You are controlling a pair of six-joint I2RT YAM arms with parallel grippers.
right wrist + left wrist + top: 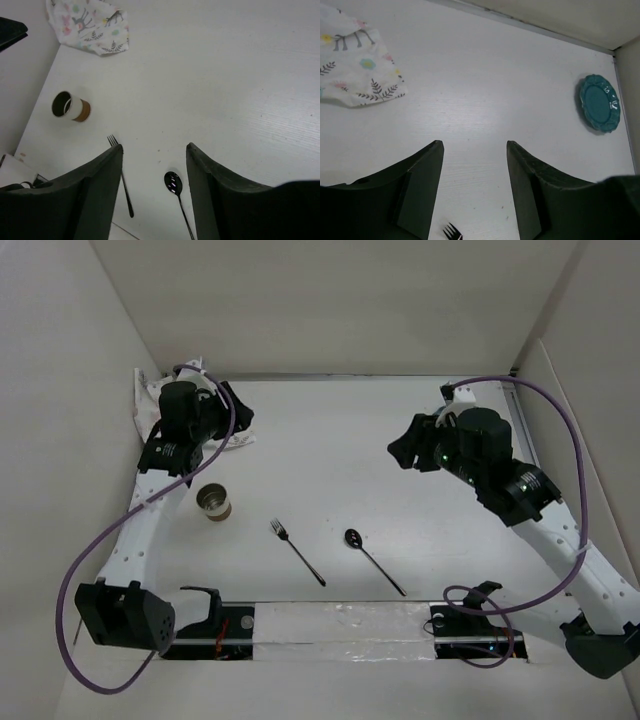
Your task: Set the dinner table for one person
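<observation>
The dinner table (330,430) is a plain white tabletop walled by white panels. On it lie a black fork (297,551) and a black spoon (372,558) near the front, and a metal cup with a brown band (213,503) at the left. A teal plate (599,103) lies at the far right; the top view hides it behind the right arm. My left gripper (235,415) is open and empty at the far left, beside the crumpled animal-print placemat (143,403). My right gripper (400,450) is open and empty, raised over the right part.
In the left wrist view the open gripper (475,145) frames bare table, with the placemat (355,65) at upper left and fork tines (452,232) below. The right wrist view shows its gripper (154,147) above the spoon (173,182), fork (127,200), cup (70,106) and placemat (90,22).
</observation>
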